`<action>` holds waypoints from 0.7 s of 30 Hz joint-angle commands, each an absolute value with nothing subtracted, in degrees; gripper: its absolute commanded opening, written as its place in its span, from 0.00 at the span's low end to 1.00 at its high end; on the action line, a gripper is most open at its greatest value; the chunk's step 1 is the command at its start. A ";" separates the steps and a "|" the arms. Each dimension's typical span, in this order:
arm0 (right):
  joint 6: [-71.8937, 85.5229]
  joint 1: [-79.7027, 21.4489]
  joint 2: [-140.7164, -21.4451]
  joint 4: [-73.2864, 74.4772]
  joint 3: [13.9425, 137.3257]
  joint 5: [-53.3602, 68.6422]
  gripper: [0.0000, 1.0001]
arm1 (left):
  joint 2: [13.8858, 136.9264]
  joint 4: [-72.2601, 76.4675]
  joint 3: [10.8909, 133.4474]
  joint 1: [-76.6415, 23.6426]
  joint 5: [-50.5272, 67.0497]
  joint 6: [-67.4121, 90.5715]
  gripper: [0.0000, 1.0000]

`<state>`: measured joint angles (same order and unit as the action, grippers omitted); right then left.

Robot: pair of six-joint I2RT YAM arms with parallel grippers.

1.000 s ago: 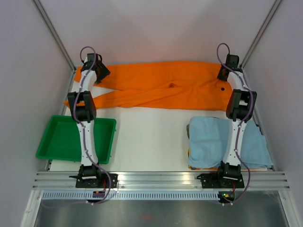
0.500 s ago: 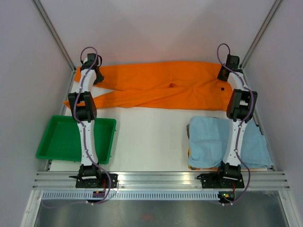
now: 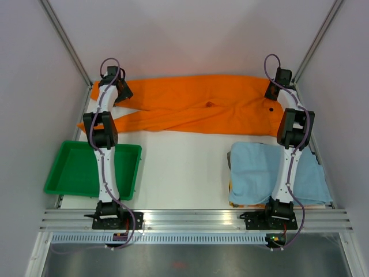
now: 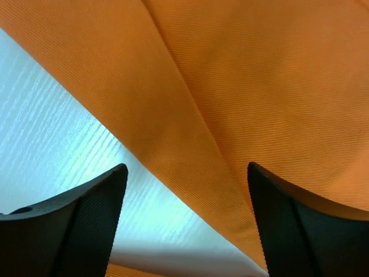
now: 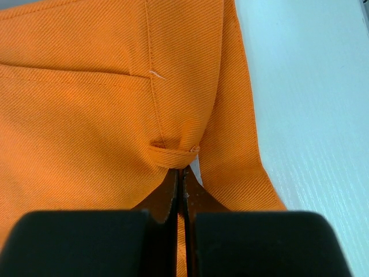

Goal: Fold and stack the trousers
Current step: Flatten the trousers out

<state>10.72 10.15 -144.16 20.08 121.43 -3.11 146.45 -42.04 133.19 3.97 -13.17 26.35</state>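
Trousers, orange, one pair: spread flat, unfolded. Right gripper: fingers pinched together on the waistband, belt loop just ahead of the tips, apparently anchoring that end for folding. Left gripper: fingers wide apart, holding nothing, leg edge running between them, likely poised to grasp.

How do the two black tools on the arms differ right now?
The left black two-finger tool is open, spread wide over a leg of the bright orange soft-fabric trousers; the right black two-finger tool is shut, pinching their waist edge. Left works the leg end, right the waist end. Both are at the same trousers.
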 commanded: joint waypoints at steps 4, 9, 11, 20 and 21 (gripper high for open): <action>11.60 10.46 -140.63 20.48 120.23 -2.55 0.00 | 145.01 -42.79 139.82 1.32 -16.08 22.77 0.92; 11.07 10.55 -140.36 20.21 120.23 -2.90 0.00 | 148.62 -47.45 139.57 1.05 -19.25 19.96 0.89; 10.99 10.55 -140.54 20.21 120.50 -2.81 0.00 | 149.50 -48.42 139.66 0.88 -19.60 19.34 0.84; 11.34 10.72 -140.45 20.30 120.23 -2.99 0.00 | 150.91 -50.10 139.05 0.79 -20.30 18.01 0.67; 11.42 10.64 -140.45 20.39 120.15 -2.99 0.00 | 150.47 -49.84 138.69 0.79 -20.56 18.71 0.57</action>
